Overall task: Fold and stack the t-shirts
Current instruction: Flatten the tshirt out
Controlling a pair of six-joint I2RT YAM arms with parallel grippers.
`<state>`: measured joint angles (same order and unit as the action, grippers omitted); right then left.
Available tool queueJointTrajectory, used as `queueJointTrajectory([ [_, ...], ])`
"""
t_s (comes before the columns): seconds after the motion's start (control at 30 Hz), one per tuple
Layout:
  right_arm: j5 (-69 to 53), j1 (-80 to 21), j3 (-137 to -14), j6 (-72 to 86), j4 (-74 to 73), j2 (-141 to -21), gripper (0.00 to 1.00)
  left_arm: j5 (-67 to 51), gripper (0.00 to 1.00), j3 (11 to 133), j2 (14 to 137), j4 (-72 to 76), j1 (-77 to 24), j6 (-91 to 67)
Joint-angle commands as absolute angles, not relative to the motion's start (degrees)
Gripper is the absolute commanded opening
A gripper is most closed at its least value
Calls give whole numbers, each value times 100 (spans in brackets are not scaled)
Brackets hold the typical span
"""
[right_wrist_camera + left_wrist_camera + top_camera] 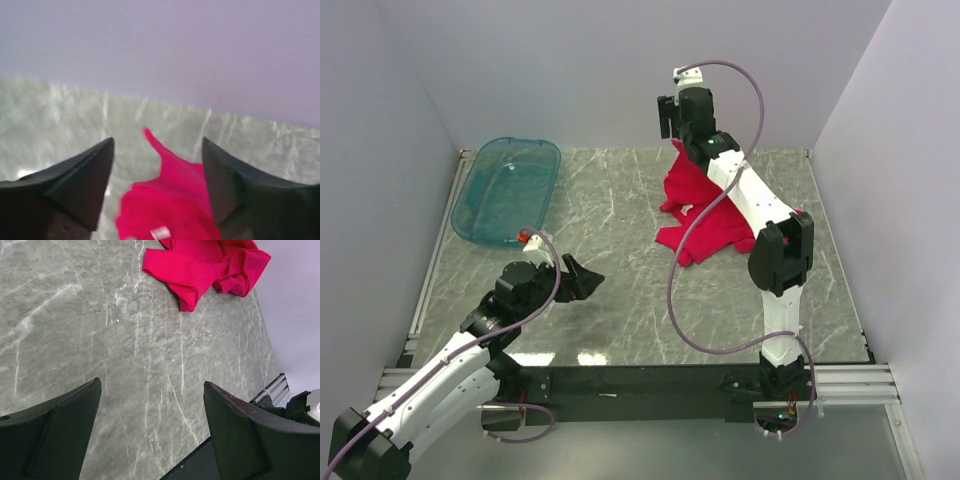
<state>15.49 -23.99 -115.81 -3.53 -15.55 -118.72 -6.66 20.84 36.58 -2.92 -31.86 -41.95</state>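
Start at the lower left of the overhead view. The left gripper (584, 279) hangs low over the bare table (620, 200), well apart from the t-shirt (685, 180). Its fingers (60, 435) stand wide apart and hold nothing.

Further up, right of centre, the t-shirt lies crumpled on the marble, neither flat nor folded. Treat the step in hand as spreading it before the first fold. Take one edge per gripper and pinch a single layer at hem or shoulder. Draw both edges outward evenly so that no crease is trapped.

At the far end, the right gripper (157, 142) is raised above the t-shirt near the back wall. It is released: the wrist view, though blurred, shows the fingers (75, 175) parted with nothing between them. The teal tub (510, 185) sits at upper left; keep clear of it.
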Motion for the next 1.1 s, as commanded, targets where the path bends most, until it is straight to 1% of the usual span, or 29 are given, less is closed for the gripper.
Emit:
queueJointTrajectory([
  [0.0,2214,-2426,-11761,-123,-800,-12094,81,-633,89,2083,3735,-71,-3208,-4350],
  [0.07,2233,-2356,-11541,-149,-852,-11963,82,-712,90,2066,3936,208,-3208,-4368],
  [0.17,1822,-2233,-10515,-481,-817,-11287,82,-913,90,2074,4418,709,-3208,-4386],
  [0.2,523,-2154,-10138,-805,-1052,-11085,83,-975,90,2126,4604,834,-3208,-4360],
  [0.23,-256,-2101,-9986,-1687,-1907,-10735,80,-1054,89,2179,4788,948,-3208,-4351],
  [0.27,-986,-2066,-9828,-2157,-2360,-10557,73,-1142,89,2232,5225,1088,-3208,-4342],
  [0.3,-2307,-1987,-9374,-2632,-2764,-10356,69,-1317,89,2363,5464,1333,-3208,-4333],
  [0.33,-2581,-1986,-9047,-3028,-3256,-10153,68,-1388,88,2443,5710,1484,-3217,-4324],
  [0.37,-2741,-1986,-8705,-3528,-3400,-9742,68,-1458,88,2530,6191,1607,-3217,-4324],
  [0.4,-2847,-1986,-8118,-3785,-3558,-9573,68,-1598,87,2723,6440,1713,-3225,-4324],
  [0.47,-2857,-2004,-7553,-4051,-3630,-9186,68,-1661,84,2926,7089,1933,-3287,-4324],
  [0.5,-2778,-2004,-7054,-4078,-3543,-9089,68,-1652,84,3144,7267,1986,-3313,-4342],
  [0.57,-2480,-2030,-6681,-4052,-3227,-8965,68,-1644,82,3330,7653,2004,-3410,-4377],
  [0.63,-2277,-2056,-6487,-4025,-3068,-9061,68,-1530,81,3541,7760,1882,-3489,-4421],
  [0.73,-2022,-2127,-6556,-3990,-3085,-9385,66,-1319,81,3464,7577,1784,-3586,-4456],
  [0.87,-1653,-2302,-6592,-3850,-2884,-9711,65,-968,81,3051,6867,1609,-3595,-4500],
  [0.9,-1383,-2364,-6566,-3789,-2778,-9755,65,-932,82,2876,6742,1539,-3595,-4517],
  [1.07,-950,-2400,-6697,-3358,-2444,-9967,62,-791,82,2357,5961,1310,-3595,-4658],
])
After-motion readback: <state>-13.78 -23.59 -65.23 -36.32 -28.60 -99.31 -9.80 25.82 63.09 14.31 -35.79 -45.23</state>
